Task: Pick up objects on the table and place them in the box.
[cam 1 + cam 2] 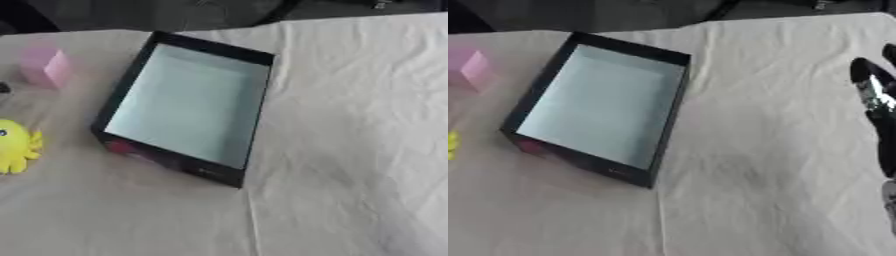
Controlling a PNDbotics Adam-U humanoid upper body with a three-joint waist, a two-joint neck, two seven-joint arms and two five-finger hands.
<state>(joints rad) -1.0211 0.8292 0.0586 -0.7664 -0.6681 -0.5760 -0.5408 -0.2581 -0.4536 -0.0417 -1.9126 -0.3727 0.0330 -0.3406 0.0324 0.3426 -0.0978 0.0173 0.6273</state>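
White cloth-covered table [350, 150], empty black cardboard box [122, 92], pale lining.
Yellow octopus toy [15, 145] and pink block [44, 67] at left edge; right hand [875, 95] far right, grip indeterminate.

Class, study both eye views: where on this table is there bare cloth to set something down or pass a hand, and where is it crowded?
Bare cloth lies right of the box, up to the right hand at the edge, and in front of the box. The left is crowded: pink block and yellow toy beside the box. The box's inside shows nothing in it.
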